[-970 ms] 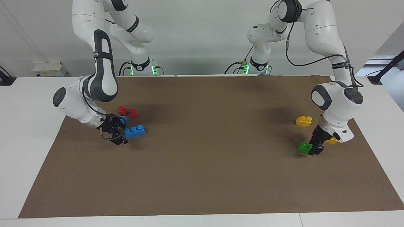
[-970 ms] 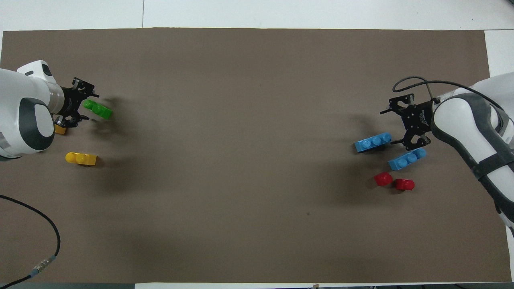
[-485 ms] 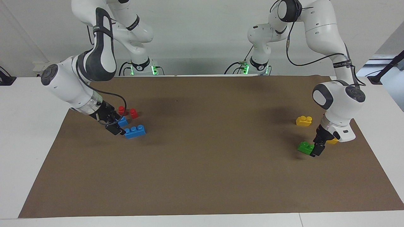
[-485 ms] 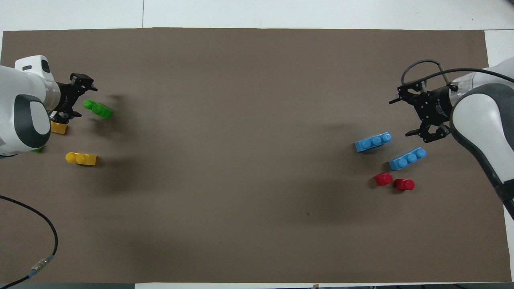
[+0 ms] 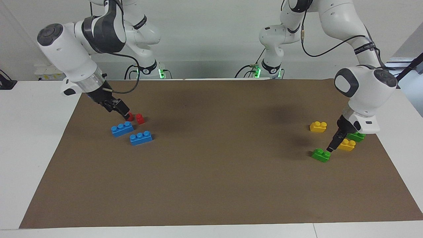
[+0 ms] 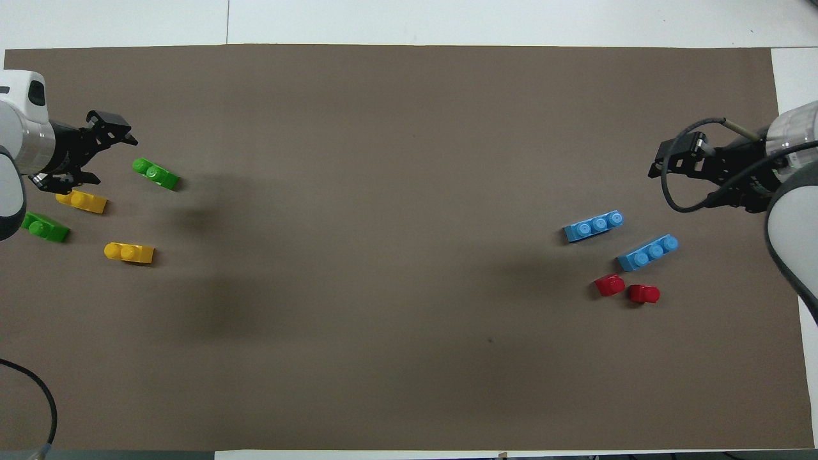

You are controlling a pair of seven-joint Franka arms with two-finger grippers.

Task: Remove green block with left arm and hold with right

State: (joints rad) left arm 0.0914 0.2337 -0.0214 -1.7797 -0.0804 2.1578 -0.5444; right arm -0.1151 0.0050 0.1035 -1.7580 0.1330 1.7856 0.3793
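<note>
The green block [image 5: 321,155] [image 6: 155,174], a two-stud brick, lies on the brown mat at the left arm's end, with nothing holding it. Its twin [image 5: 356,136] [image 6: 45,227] lies nearer to the robots, beside a yellow brick [image 5: 346,144] [image 6: 81,201]. My left gripper [image 5: 333,145] [image 6: 102,153] is open and empty, raised well above the mat between the green block and that yellow brick. My right gripper [image 5: 123,111] [image 6: 682,185] is open and empty, raised over the mat near the blue bricks at the right arm's end.
A second yellow brick [image 5: 318,126] [image 6: 129,252] lies nearer to the robots than the green block. Two blue three-stud bricks [image 5: 122,129] [image 5: 141,138] and two red pieces [image 5: 140,118] lie at the right arm's end. The mat [image 5: 211,165] covers the table.
Both arms rose and pulled back. My left gripper drew away from the green block, uncovering the yellow brick and the green twin. My right gripper lifted from beside the blue bricks.
</note>
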